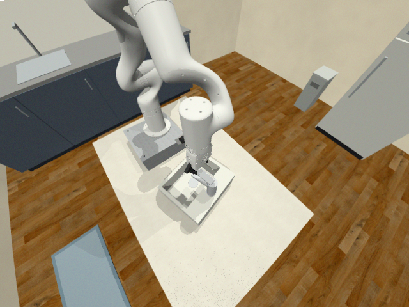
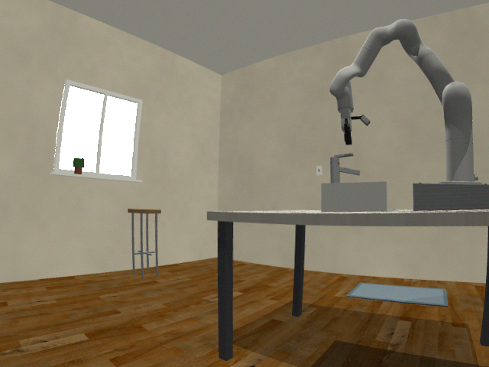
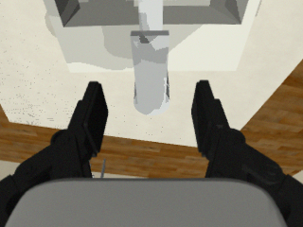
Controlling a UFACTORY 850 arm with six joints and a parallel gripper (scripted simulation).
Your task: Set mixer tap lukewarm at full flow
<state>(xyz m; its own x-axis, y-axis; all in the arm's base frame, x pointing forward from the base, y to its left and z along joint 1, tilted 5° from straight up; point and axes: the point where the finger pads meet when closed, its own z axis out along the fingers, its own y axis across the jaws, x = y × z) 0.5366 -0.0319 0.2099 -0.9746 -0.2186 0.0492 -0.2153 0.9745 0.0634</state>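
Note:
The grey mixer tap (image 1: 211,188) (image 2: 335,170) stands at the edge of a white sink block (image 1: 202,215) (image 2: 353,197) (image 3: 208,52) on the table (image 1: 231,247) (image 2: 276,216). Its lever (image 1: 204,176) (image 2: 342,156) (image 3: 151,66) lies low, about level, and points out over the spout (image 2: 351,170) (image 3: 151,11). A red dot (image 2: 338,162) shows on the tap's body. My gripper (image 1: 191,169) (image 2: 347,138) (image 3: 149,96) is open and empty. It hangs straight above the lever, a little clear of it, with one finger to each side of it in the wrist view.
The arm's base block (image 1: 154,150) (image 2: 450,196) stands on the table just behind the sink block. Off the table are a dark kitchen counter (image 1: 49,99), a fridge (image 1: 373,109), a bin (image 1: 315,87), a blue floor mat (image 1: 85,270) (image 2: 396,293) and a stool (image 2: 144,237).

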